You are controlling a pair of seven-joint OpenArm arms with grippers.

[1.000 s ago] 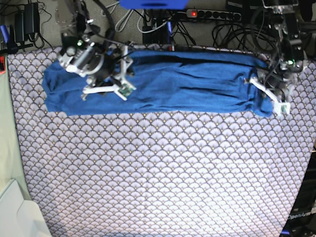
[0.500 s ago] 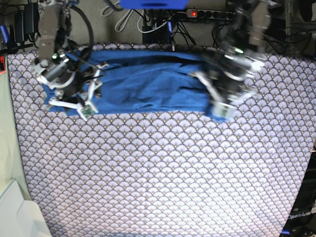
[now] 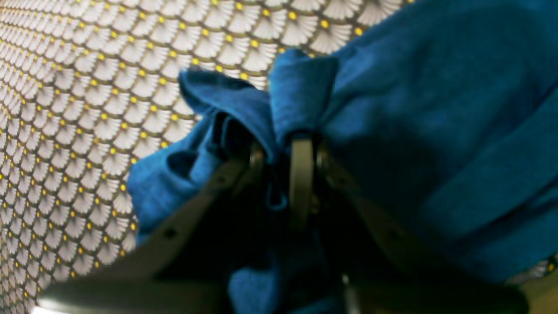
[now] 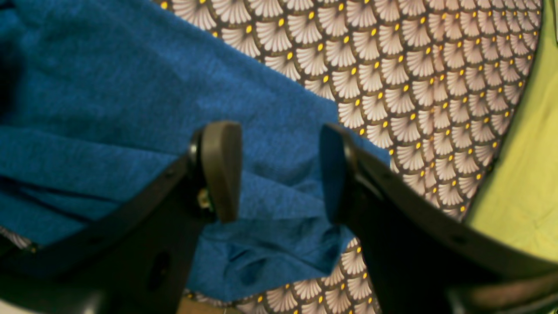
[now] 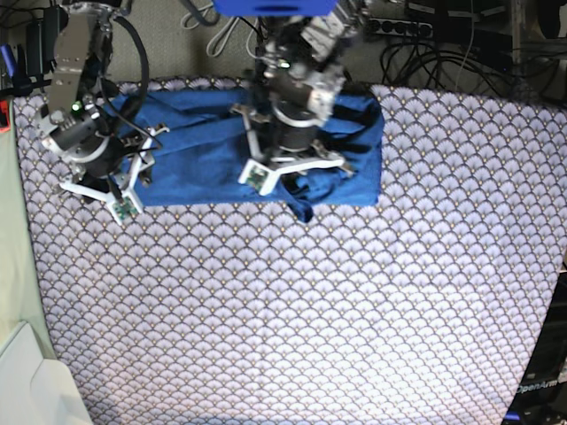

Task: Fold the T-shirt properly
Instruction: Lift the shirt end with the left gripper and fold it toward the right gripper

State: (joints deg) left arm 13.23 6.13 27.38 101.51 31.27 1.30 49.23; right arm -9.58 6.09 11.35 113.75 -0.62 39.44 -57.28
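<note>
The blue T-shirt (image 5: 204, 142) lies as a long band along the far side of the patterned cloth, its right part doubled over towards the middle. My left gripper (image 5: 299, 188) is over the shirt's middle. In the left wrist view the left gripper (image 3: 281, 150) is shut on a bunched fold of the T-shirt (image 3: 436, 131), lifted off the cloth. My right gripper (image 5: 93, 190) hovers at the shirt's left end. In the right wrist view the right gripper (image 4: 277, 170) stands open, with nothing between its pads (image 4: 222, 170), above a corner of the T-shirt (image 4: 109, 87).
The scallop-patterned cloth (image 5: 310, 310) covers most of the table. Cables and a power strip (image 5: 399, 27) run behind the far edge. A pale green surface (image 5: 13, 221) borders the left side, and a white box (image 5: 27, 381) sits at the near left corner.
My left gripper has carried the shirt's right end leftwards to the middle, doubling the shirt over. My right arm has moved left to the shirt's left end.
</note>
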